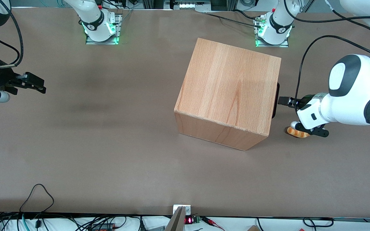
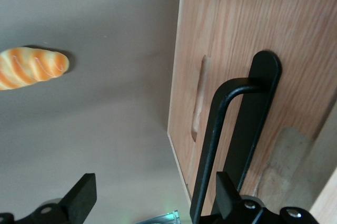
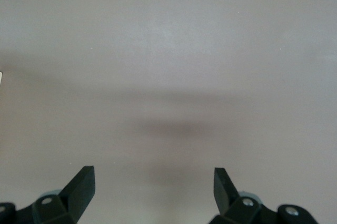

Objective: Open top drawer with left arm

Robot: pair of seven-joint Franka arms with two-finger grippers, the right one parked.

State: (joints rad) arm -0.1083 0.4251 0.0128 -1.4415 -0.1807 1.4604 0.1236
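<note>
The beech cabinet stands mid-table with its front facing the working arm's end. Of the top drawer, only the black bar handle shows in the front view. The left wrist view shows its wood front panel and the handle close up. The left arm reaches in level with the handle, and its gripper is just in front of it. The gripper is open. The bar lies between the fingers, close to one fingertip; the other fingertip is over bare table.
A striped orange-and-white bread toy lies on the table under the left arm's wrist, nearer the front camera than the gripper; it also shows in the left wrist view. A narrow finger slot is cut in the cabinet front beside the handle.
</note>
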